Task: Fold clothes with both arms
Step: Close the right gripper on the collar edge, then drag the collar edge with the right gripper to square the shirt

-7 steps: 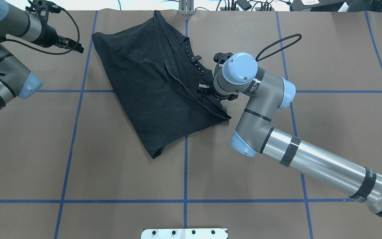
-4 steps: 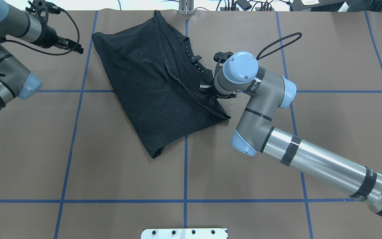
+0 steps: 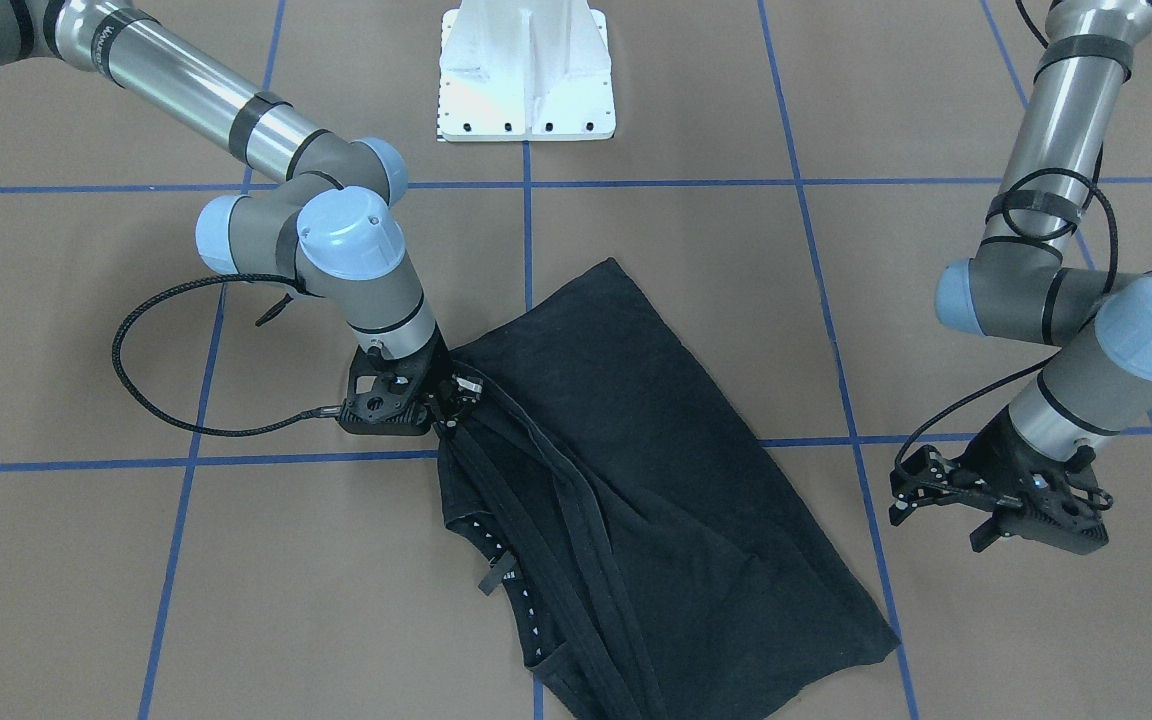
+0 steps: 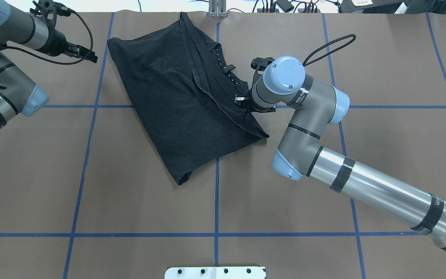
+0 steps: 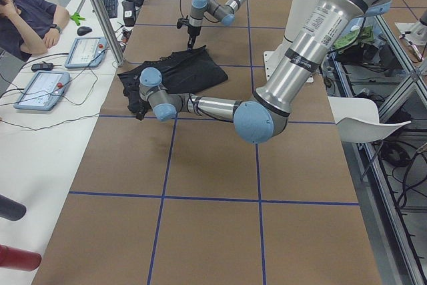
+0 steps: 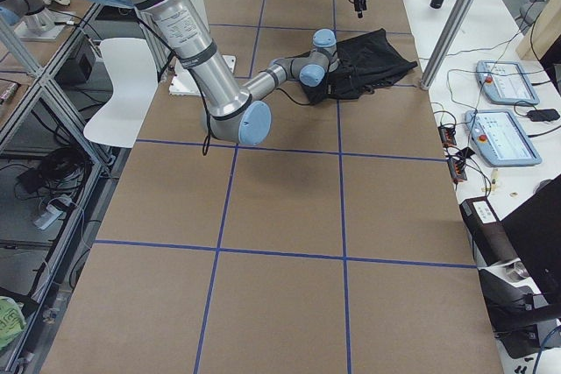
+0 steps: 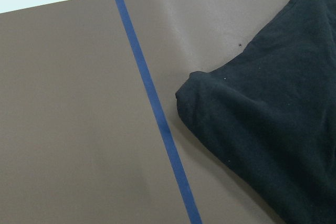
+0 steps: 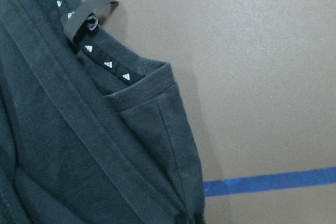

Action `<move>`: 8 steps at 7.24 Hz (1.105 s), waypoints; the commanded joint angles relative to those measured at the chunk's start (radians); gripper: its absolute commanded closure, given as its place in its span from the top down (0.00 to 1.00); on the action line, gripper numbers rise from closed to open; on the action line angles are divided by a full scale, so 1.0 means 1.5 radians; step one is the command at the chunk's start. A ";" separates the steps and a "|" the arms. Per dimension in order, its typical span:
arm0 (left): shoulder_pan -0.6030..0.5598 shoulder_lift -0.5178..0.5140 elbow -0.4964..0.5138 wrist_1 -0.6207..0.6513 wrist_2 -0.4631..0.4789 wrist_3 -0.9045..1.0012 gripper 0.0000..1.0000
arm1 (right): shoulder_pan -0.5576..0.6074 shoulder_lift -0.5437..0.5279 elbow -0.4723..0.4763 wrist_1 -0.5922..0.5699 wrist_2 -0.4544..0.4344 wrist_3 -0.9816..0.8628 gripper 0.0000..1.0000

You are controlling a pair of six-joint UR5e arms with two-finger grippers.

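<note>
The right arm (image 4: 378, 193) reaches in long and low from the robot's right side. Its silver forearm runs nearly straight, then bends sharply at the elbow and doubles back through a stacked wrist whose pale blue cap faces up. Below that wrist the right pincer (image 3: 448, 395) points steeply down. From above it is mostly hidden under the wrist, but the front view shows its jaws pressed together on the cloth's edge. The left arm (image 3: 1056, 150) is well apart on the other side, its forearm dropping almost upright and its wrist folded outward. The left pincer (image 3: 936, 508) hangs in the air, pointing steeply down, with its jaws spread apart.
</note>
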State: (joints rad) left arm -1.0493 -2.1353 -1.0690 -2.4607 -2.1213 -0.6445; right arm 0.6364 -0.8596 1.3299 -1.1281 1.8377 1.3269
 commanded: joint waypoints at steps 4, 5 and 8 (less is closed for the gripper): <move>0.000 0.001 -0.002 -0.010 0.000 0.000 1.00 | -0.139 -0.117 0.297 -0.172 -0.051 0.026 0.00; 0.000 0.003 -0.003 -0.010 0.000 0.000 1.00 | -0.160 -0.154 0.340 -0.172 -0.056 0.028 0.00; 0.001 0.013 -0.006 -0.037 0.000 -0.001 1.00 | -0.186 -0.195 0.370 -0.172 -0.071 0.027 0.06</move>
State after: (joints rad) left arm -1.0483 -2.1197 -1.0765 -2.5046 -2.1215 -0.6456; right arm 0.3675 -1.1386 1.8754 -1.3864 1.7338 1.3671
